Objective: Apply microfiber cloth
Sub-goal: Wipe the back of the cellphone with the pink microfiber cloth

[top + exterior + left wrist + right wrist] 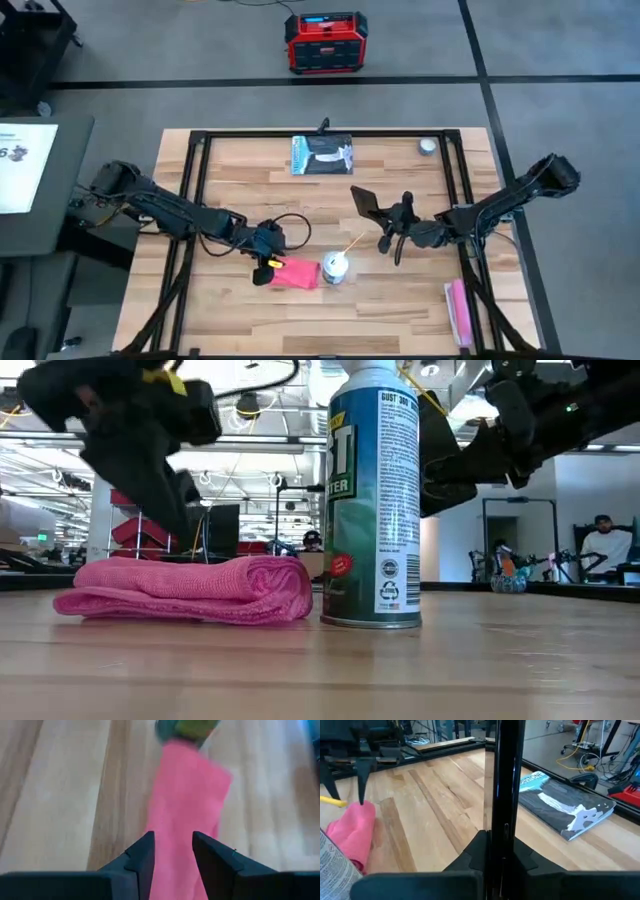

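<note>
Microfiber cloth (186, 815) between part-open left claw (173, 851) fingers.

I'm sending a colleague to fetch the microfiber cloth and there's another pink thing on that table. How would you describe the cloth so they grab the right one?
On the wooden table, look along the front half for the upright spray can. The microfiber cloth lies folded flat right beside it, under the left gripper. It is soft, bright pink-red fabric, unlike the narrow pink oblong far off at the front right edge.

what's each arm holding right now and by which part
Right gripper: thin black phone, clamped by one edge. Left gripper: nothing, open over the folded pink cloth.
</note>
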{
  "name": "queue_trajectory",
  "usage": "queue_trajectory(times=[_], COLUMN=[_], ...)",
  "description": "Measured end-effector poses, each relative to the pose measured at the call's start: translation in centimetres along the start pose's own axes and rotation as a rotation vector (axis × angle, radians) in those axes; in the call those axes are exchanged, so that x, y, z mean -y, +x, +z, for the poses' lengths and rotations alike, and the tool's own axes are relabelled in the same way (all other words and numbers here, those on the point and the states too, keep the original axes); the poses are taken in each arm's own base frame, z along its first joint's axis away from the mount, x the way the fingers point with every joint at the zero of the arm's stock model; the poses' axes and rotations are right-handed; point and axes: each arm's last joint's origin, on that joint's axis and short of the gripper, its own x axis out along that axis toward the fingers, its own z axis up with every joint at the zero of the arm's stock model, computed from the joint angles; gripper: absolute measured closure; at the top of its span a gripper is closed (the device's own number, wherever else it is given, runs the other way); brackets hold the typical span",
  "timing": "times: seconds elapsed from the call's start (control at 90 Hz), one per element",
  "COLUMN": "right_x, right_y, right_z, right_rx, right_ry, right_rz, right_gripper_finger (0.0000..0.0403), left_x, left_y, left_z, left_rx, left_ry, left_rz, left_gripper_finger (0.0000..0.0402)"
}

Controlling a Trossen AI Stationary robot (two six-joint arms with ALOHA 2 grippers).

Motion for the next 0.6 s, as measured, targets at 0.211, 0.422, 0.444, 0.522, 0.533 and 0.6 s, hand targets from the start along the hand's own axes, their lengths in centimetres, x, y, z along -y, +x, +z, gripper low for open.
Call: queue_trajectory(times=[0.211, 0.422, 0.444, 0.522, 0.533, 0.6], right_x=[0.0, -0.1, -0.1, -0.3, -0.3, -0.3], right_y=[0.0, 0.0, 0.0, 0.0, 0.0, 0.0], right_z=[0.0, 0.1, 0.1, 0.4, 0.4, 0.5], right_rx=[-0.002, -0.005, -0.005, -0.001, 0.000, 0.000], right_ry=[-0.003, 0.000, -0.001, 0.001, -0.001, -0.008], right_rz=[0.002, 0.018, 0.019, 0.025, 0.026, 0.028], right_gripper_finger=[0.0387, 0.0387, 0.0387, 0.0387, 0.0387, 0.0387], left_x=[-0.2, -0.6, -0.6, -0.7, -0.7, -0.9], left_y=[2.4, 4.8, 5.1, 6.4, 6.6, 7.3], left_z=[-0.4, -1.2, -1.4, -1.6, -1.6, -2.0], left_rx=[-0.075, -0.159, -0.170, -0.184, -0.181, -0.197], left_ry=[0.024, 0.054, 0.055, 0.060, 0.062, 0.068], left_rz=[0.045, 0.090, 0.095, 0.105, 0.105, 0.124], left_gripper_finger=[0.0285, 0.0285, 0.0285, 0.0285, 0.0285, 0.0286])
